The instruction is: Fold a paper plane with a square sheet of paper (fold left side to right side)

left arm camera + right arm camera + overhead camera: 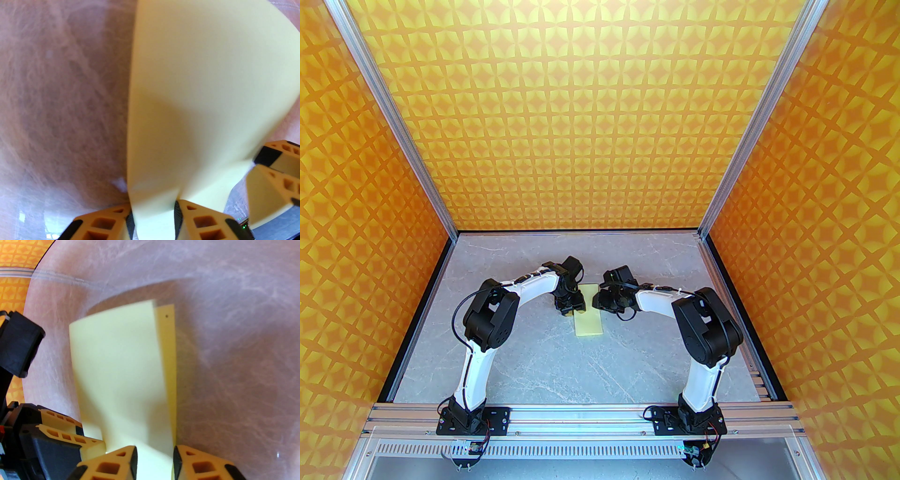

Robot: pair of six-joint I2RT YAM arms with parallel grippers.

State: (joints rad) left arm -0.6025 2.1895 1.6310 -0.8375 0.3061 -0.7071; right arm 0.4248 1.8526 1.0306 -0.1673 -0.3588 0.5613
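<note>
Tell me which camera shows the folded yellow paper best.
Right wrist: the square sheet of paper shows both layers, the upper curling, the lower edge peeking out. Top external shows it small and narrow; left wrist, a blurred close-up.

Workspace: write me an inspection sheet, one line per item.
Surface: grey marbled table.
Job's things: square sheet of paper doubled into a narrow strip, top layer bowed up, edges not matched.
Clutter: nothing seen.
Grippers: left gripper and right gripper both straddle the strip's far half, jaws apart.
Cables: black cable loops off the left arm, clear of the paper.
Surroundings: orange patterned walls, aluminium frame.
</note>
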